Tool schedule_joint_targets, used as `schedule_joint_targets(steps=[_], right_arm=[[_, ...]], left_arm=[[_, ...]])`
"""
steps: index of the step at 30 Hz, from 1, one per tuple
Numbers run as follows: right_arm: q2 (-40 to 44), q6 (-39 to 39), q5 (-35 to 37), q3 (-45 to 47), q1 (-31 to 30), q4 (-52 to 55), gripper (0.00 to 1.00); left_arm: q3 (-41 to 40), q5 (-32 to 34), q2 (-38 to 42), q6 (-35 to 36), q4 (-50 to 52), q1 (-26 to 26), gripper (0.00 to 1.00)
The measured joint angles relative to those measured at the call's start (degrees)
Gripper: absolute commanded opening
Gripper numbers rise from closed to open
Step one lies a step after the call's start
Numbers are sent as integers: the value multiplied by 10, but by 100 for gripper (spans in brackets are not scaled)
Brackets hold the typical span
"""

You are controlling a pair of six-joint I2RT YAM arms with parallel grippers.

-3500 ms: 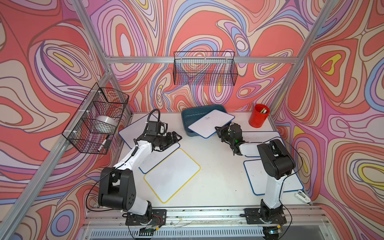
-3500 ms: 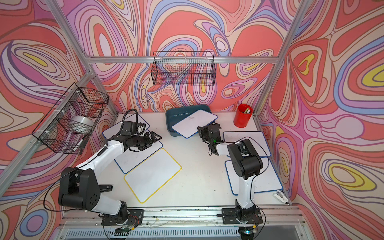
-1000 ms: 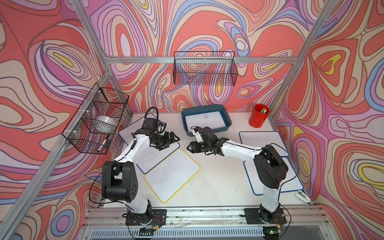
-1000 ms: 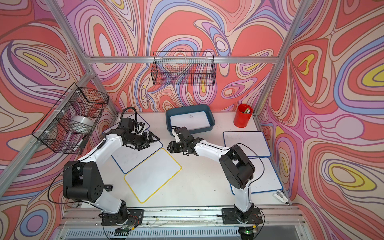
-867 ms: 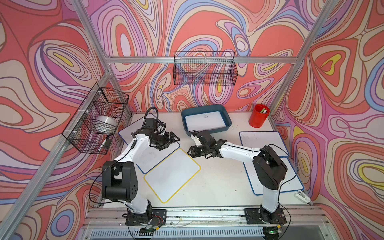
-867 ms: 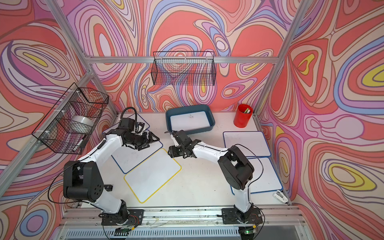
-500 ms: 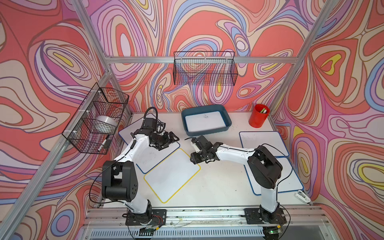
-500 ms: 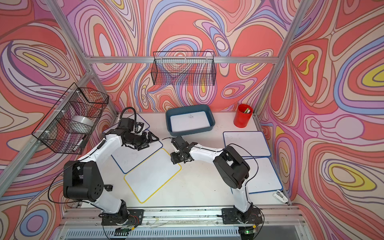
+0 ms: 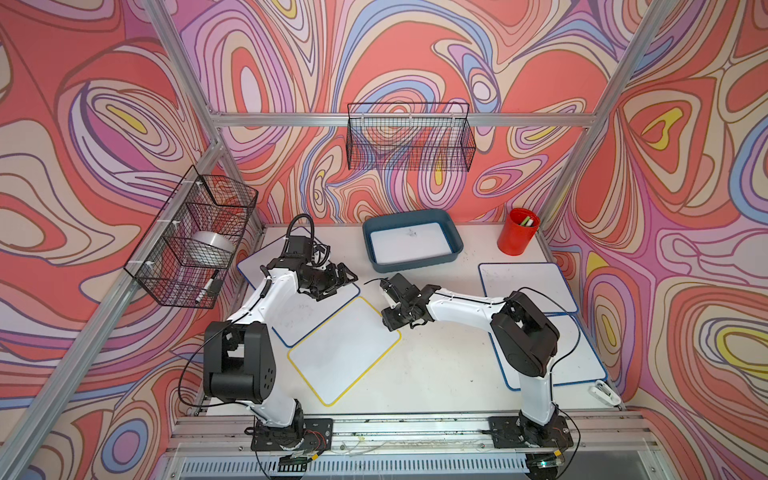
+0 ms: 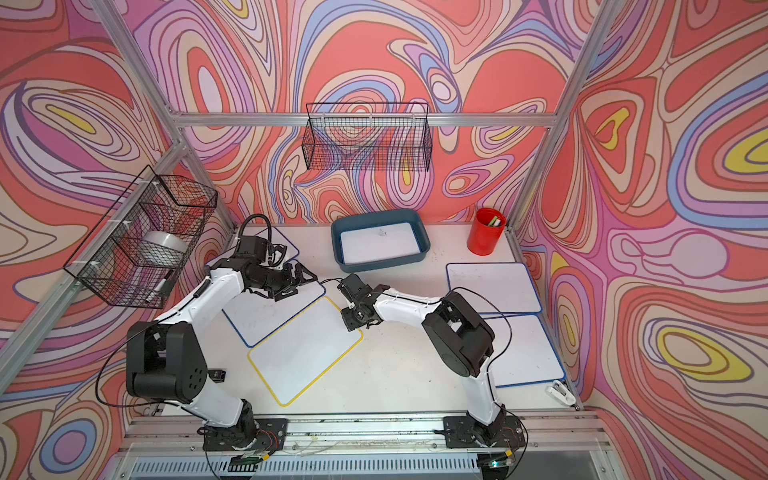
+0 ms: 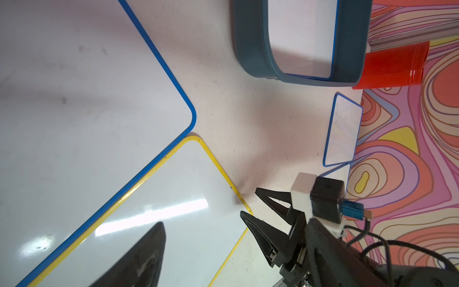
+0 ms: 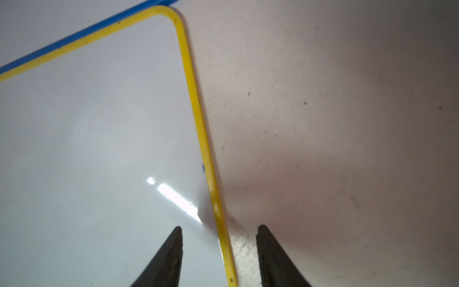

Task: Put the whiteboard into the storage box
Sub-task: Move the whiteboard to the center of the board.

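The teal storage box [image 9: 415, 266] [image 10: 382, 264] stands at the back of the table, and a blue-edged whiteboard [image 9: 409, 247] lies flat inside it. A yellow-edged whiteboard [image 9: 345, 349] [image 10: 305, 349] lies flat mid-table. My right gripper [image 9: 392, 322] [image 12: 219, 228] is low at its right-hand corner, open, with one finger over the board, one over the table and the yellow edge [image 12: 198, 111] between them, untouched. My left gripper [image 9: 345, 276] [image 10: 305, 276] hovers open and empty over a blue-edged whiteboard [image 9: 303, 316] at the left. The left wrist view shows both of its fingers [image 11: 149, 253] and the right gripper [image 11: 249, 201].
Two blue-edged whiteboards [image 9: 528, 286] [image 9: 582, 357] lie along the right side and one [image 9: 266, 262] lies at the back left. A red cup [image 9: 517, 237] stands right of the box. Wire baskets [image 9: 409, 137] [image 9: 195, 241] hang on the walls. A small white clip [image 9: 604, 390] sits at the front right.
The whiteboard that leaned on the box rim now lies flat inside. My right arm has swung from the box down to the yellow board's corner, and its jaws have opened. The left arm has barely moved.
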State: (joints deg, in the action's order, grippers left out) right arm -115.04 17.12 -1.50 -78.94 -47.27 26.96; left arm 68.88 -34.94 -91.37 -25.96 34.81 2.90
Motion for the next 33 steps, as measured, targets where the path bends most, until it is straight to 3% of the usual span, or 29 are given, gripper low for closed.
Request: schedule_joint_targets(steps=[19,33], right_arm=[[-9,8,78,11,-10,5,45],[37,57,214,70,-9,43,39]], left_arm=[[0,-7,-3,-2,0,0,84],[-12,-13,-12,-13,-7,0,84]])
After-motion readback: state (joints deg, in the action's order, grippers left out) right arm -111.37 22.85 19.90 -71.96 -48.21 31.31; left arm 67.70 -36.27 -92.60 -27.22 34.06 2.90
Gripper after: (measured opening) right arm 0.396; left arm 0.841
